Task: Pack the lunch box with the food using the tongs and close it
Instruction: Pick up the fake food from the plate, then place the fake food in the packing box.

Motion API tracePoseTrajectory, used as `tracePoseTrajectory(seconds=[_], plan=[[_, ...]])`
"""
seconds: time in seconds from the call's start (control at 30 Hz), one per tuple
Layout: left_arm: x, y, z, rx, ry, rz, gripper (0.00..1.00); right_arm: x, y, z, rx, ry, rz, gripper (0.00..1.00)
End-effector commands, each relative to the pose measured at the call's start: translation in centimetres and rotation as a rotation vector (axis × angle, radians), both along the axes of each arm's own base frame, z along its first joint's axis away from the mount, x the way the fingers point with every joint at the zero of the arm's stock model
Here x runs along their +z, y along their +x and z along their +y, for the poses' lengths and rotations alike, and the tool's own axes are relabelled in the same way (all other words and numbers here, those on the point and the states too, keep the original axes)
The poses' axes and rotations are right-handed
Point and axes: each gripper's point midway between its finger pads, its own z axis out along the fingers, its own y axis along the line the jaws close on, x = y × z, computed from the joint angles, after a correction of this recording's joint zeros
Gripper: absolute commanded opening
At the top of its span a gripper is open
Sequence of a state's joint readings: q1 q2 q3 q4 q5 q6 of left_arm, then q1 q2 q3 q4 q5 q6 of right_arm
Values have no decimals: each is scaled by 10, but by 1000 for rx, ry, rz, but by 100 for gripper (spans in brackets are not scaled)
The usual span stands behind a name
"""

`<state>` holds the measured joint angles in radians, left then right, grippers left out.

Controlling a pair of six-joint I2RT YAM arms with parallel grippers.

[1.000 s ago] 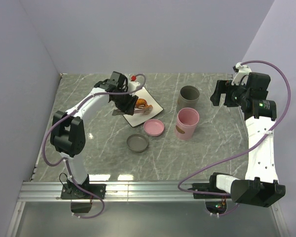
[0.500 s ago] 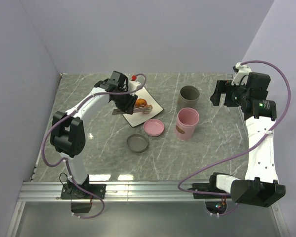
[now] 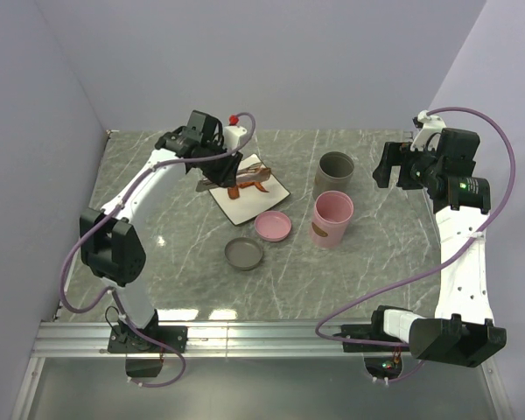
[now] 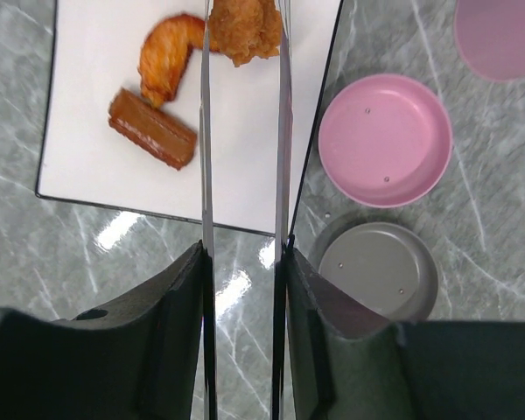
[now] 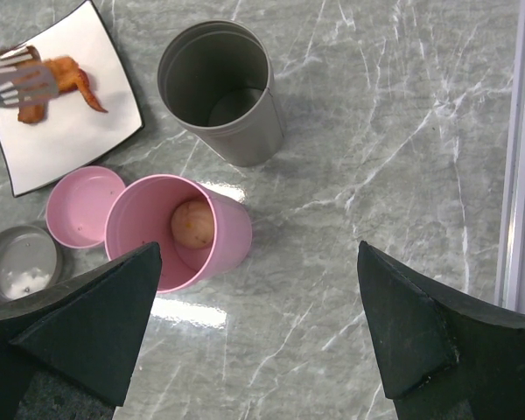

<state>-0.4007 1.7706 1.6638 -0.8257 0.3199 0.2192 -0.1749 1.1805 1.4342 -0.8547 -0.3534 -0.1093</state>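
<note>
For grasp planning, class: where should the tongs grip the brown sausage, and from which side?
Best pinch the brown sausage across its narrow middle, the tongs straddling its long sides, from above: it lies flat on the white plate.

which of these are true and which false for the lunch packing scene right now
1. A pale ball sits inside the pink container. True.
2. The grey container has its lid on. False: it stands open, and the grey lid lies on the table next to the pink lid.
3. The left gripper is holding the tongs. True.
4. The sausage is in the grey container. False: it lies on the white plate beside the orange piece.
5. The right gripper is shut on the pink lid. False: it is open and holds nothing.
</note>
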Motion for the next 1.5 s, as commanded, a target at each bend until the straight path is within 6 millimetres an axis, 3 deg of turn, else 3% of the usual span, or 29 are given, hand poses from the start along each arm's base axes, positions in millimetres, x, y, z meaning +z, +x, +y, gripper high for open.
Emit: tracePoseTrajectory(seconds=[0.0, 0.23, 0.37, 0.77, 0.93, 1.03, 1.17, 1.47], plan=[[65, 3, -14, -24, -107, -129, 25, 9, 1, -1, 2, -4, -27, 100], [141, -6, -54, -118, -266, -259, 25, 8, 2, -2, -7, 2, -19, 100], [154, -8, -81, -171, -295, -291, 25, 8, 3, -4, -13, 7, -10, 100], [153, 8, -150, -238, -348, -298, 26, 4, 7, -25, -134, -22, 39, 100], [140, 16, -170, -241, -358, -289, 26, 5, 10, -32, -191, -24, 45, 100], [126, 17, -177, -247, -339, -272, 27, 3, 13, -48, -281, -50, 39, 100], [116, 18, -180, -248, -333, -259, 29, -1, 13, -54, -339, -42, 54, 100], [106, 18, -189, -249, -317, -248, 39, -3, 16, -44, -270, -31, 17, 100]])
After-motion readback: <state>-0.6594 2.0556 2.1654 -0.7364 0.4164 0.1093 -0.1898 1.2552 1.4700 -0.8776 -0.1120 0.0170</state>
